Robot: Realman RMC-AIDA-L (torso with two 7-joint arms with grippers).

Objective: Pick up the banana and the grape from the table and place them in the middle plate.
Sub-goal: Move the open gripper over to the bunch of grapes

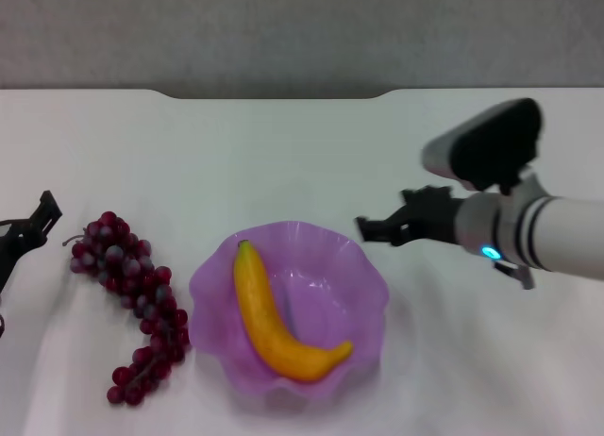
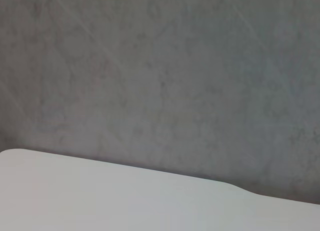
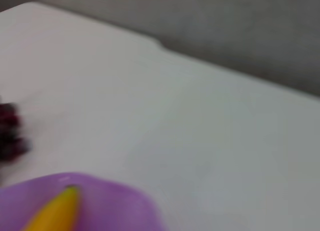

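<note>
The banana lies inside the middle plate, a light purple scalloped bowl at the front centre of the table. The grape bunch lies on the table just left of the plate. My right gripper hovers above the table just beyond the plate's far right rim, open and empty. My left gripper is at the far left edge, left of the grapes, open and empty. The right wrist view shows the plate's rim, the banana's tip and some of the grapes.
The table's far edge has a notch with a grey wall behind it. The left wrist view shows only the table's far edge and that wall.
</note>
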